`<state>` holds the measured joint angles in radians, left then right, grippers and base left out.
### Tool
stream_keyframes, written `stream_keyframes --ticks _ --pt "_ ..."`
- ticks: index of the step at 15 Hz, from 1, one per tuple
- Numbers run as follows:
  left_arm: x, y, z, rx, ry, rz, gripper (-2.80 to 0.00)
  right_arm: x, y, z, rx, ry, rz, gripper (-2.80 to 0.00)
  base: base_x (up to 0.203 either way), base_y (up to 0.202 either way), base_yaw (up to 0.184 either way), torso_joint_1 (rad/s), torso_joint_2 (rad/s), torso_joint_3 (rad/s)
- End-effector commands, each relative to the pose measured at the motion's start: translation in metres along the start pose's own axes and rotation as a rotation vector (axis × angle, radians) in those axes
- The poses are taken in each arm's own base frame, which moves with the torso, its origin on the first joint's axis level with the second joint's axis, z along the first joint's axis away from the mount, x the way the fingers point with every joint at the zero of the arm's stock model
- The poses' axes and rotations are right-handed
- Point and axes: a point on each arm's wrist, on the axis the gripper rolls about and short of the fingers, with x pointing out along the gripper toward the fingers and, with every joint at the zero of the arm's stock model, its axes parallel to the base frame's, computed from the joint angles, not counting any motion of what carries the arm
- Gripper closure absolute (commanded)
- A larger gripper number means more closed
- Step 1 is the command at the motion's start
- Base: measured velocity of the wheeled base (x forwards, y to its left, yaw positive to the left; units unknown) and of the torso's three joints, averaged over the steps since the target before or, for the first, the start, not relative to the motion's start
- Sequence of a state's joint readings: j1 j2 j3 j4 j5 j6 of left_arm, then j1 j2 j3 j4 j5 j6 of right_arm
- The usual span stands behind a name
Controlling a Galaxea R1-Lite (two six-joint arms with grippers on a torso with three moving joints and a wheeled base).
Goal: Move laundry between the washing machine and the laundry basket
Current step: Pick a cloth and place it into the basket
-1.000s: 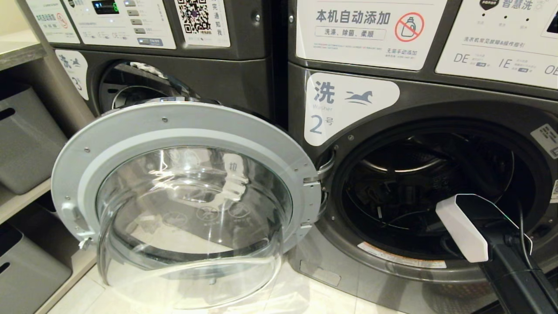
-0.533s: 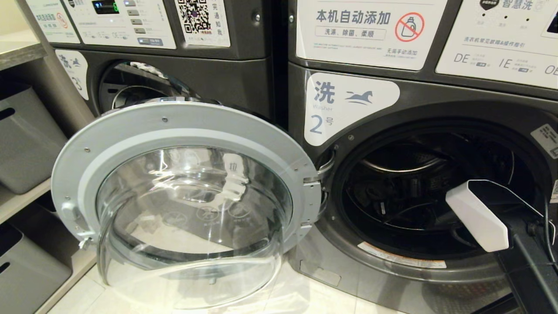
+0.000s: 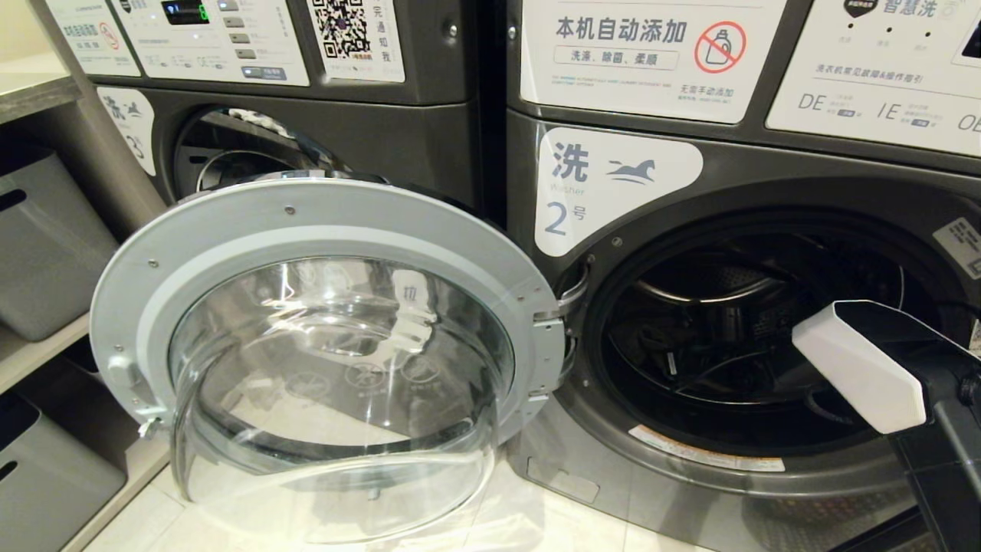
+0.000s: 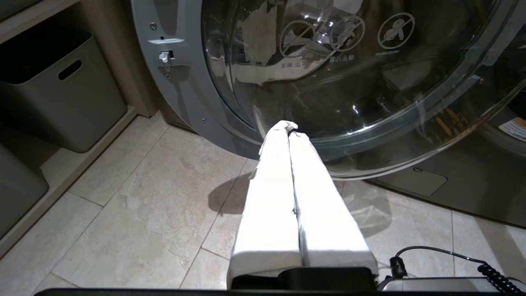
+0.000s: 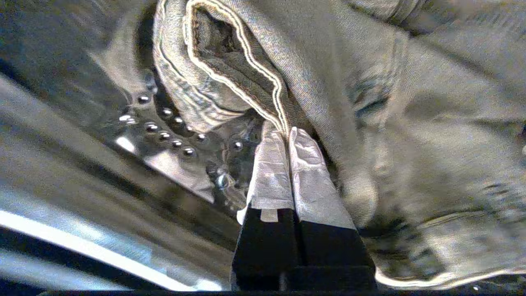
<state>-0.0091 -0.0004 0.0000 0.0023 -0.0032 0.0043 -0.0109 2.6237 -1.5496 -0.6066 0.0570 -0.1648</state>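
Bins [image 3: 46, 245] of grey plastic sit on shelves at nine o'clock, the left claw [image 4: 289, 127], pressed together and empty, hangs before the swung-open glass door [image 3: 329, 360], and at three o'clock the right claw [image 5: 287, 133] pinches grey-olive laundry [image 5: 312, 82] inside the washing machine [image 3: 736, 192] marked 2.

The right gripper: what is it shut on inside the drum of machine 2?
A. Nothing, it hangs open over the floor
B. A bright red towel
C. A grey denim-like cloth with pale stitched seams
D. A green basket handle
C: in the right wrist view the right gripper has its fingers pressed together on the seamed edge of the grey cloth.
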Motion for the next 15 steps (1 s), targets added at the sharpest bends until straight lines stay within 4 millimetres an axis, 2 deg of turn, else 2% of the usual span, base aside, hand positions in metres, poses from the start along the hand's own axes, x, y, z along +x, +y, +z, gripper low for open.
stream_keyframes --ticks 1,11,15 --pt "0.000 0.000 0.000 0.000 0.001 0.000 0.00 -0.016 0.003 0.004 -0.024 -0.035 -0.003 0.00 0.000 0.000 0.000 0.000 0.00 0.000" --pt "0.000 0.000 0.000 0.000 0.000 0.000 0.00 -0.072 0.016 -0.011 -0.208 -0.117 -0.030 0.00 0.000 0.000 0.000 0.000 0.00 0.000" --pt "0.000 0.000 0.000 0.000 0.000 0.000 0.00 -0.071 0.016 -0.007 -0.223 -0.123 -0.055 0.00 0.000 0.000 0.000 0.000 0.00 0.000"
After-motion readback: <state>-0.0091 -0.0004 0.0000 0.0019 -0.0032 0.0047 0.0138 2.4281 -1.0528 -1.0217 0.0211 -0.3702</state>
